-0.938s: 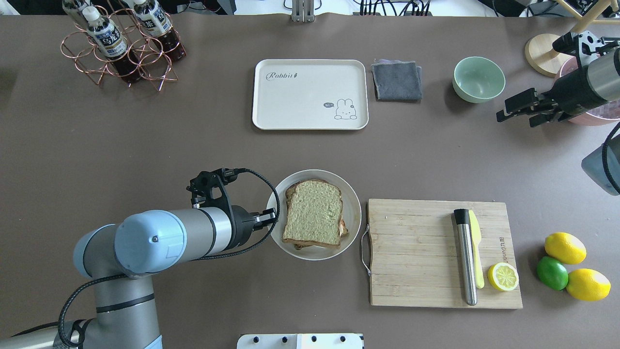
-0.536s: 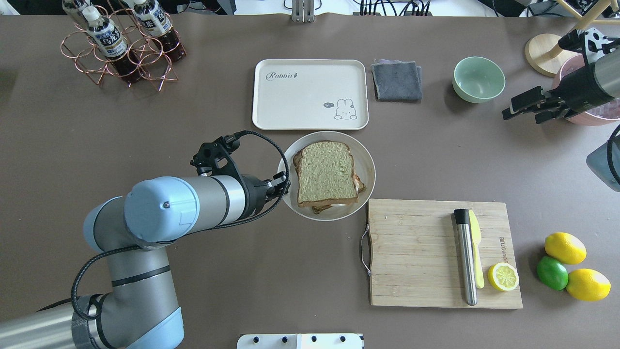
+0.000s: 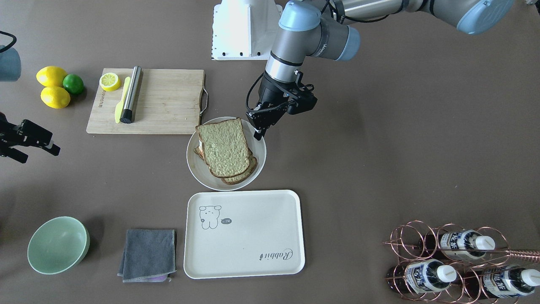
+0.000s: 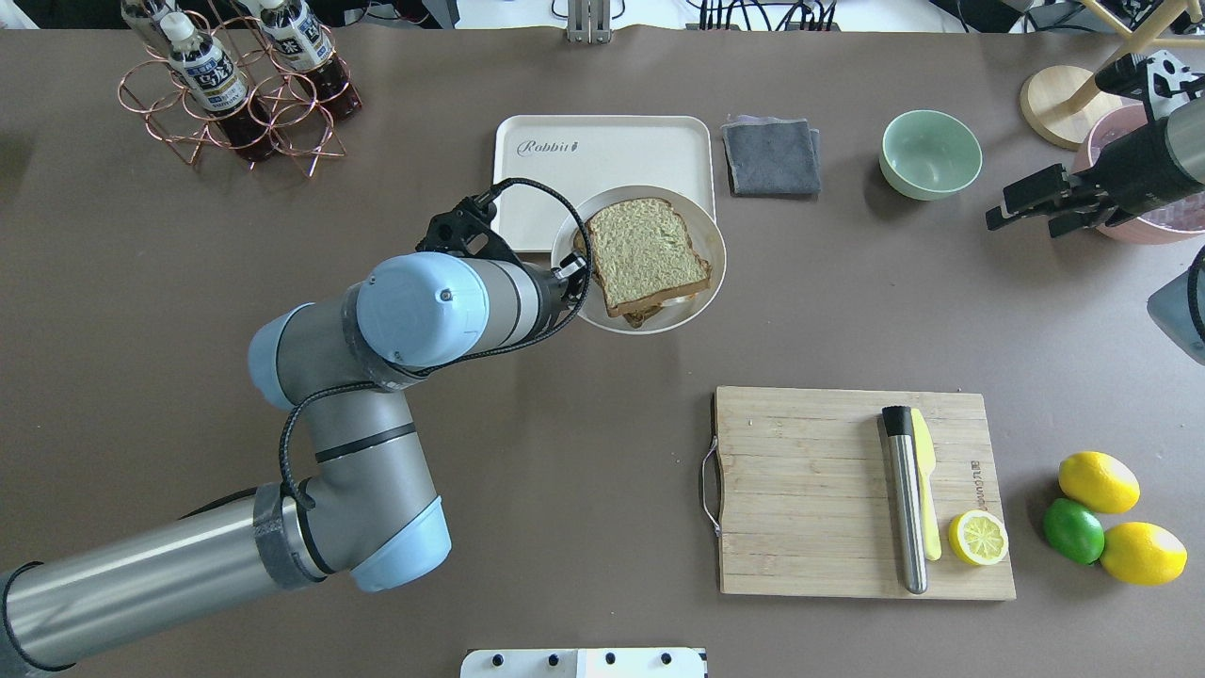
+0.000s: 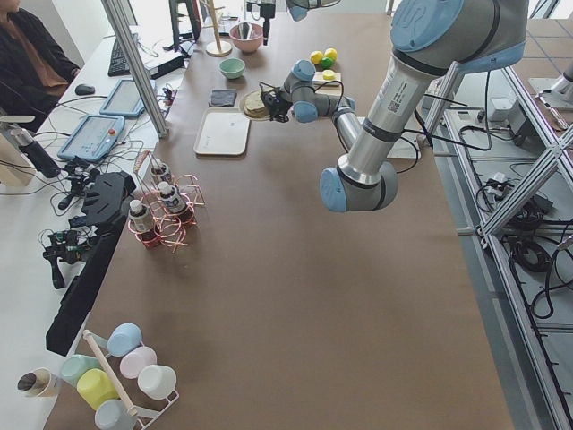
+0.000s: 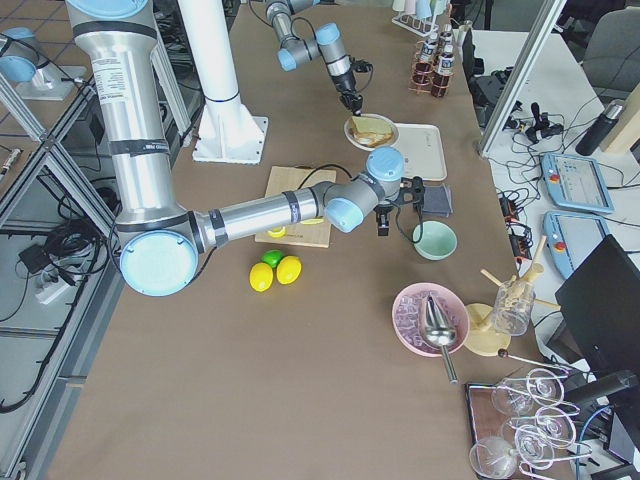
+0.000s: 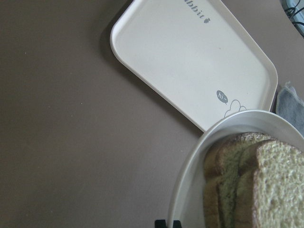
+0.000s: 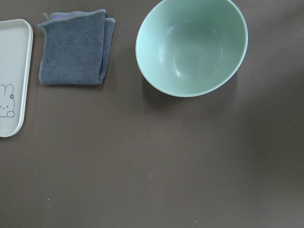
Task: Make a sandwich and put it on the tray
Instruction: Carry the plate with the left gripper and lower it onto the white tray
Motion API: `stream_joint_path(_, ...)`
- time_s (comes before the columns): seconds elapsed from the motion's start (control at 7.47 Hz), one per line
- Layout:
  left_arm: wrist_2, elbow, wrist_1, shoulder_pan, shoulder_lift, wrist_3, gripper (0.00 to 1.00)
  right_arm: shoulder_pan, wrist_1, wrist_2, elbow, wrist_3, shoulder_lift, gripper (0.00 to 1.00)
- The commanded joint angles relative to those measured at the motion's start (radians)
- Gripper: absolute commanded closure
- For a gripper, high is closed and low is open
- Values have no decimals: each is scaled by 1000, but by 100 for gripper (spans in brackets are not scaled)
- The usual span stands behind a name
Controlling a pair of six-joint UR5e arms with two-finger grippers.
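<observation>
The sandwich (image 4: 648, 254) lies on a round white plate (image 4: 714, 268), the top slice sitting a little askew over the lower one; the filling between them is hardly visible. The plate is not resting fully on the tray (image 4: 565, 174). In the overhead view it covers the tray's near right corner, and the left wrist view also shows the plate's rim over the corner with the small drawing. In the front-facing view the plate appears just short of the tray's edge, so how far it reaches over the tray I cannot tell.

The left gripper (image 4: 571, 279) grips the plate's rim at about 8 o'clock of the sandwich in the overhead view. Its fingertips (image 7: 166, 223) are clamped on the rim at the bottom of the wrist view.

All further directions are from the sandwich in the overhead view. The bare part of the tray extends toward 11 o'clock. A folded grey cloth (image 4: 772, 155) lies at 1 o'clock, just beside the tray, and a green bowl (image 4: 930, 153) lies at 2 o'clock. The wooden cutting board (image 4: 810, 508) is at 5 o'clock, well apart. The right gripper (image 4: 1000, 215) hangs far out at 3 o'clock – its jaws are apart and hold nothing.
</observation>
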Motion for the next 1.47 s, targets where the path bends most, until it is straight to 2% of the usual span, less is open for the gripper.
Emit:
stream_joint_path(0.0, 3, 208, -8, -68, -112, -7, 100, 8, 0, 12, -1, -1, -2, 1)
stream_joint_path(0.27, 3, 376, -81, -108, -181, 2, 100, 14, 1, 18, 2, -1, -8, 1)
stream_joint_path(0.67, 4, 529, -161, -131, -232, 8, 100, 21, 1, 20, 2, -1, -6, 1)
stream_joint_path(0.8, 7, 603, -251, -131, -237, 7, 100, 21, 1, 21, 2, -1, -5, 1)
stream_joint_path(1.07, 20, 626, -283, -130, -240, 5, 100, 25, 1, 24, 2, -1, -6, 1)
stream_joint_path(1.21, 21, 626, -283, -125, -240, 10, 3, 27, 1, 27, 2, -1, -6, 1)
stream_joint_path(1.34, 23, 617, -283, -122, -240, 10, 2, 31, 0, 30, -1, -1, -6, 1)
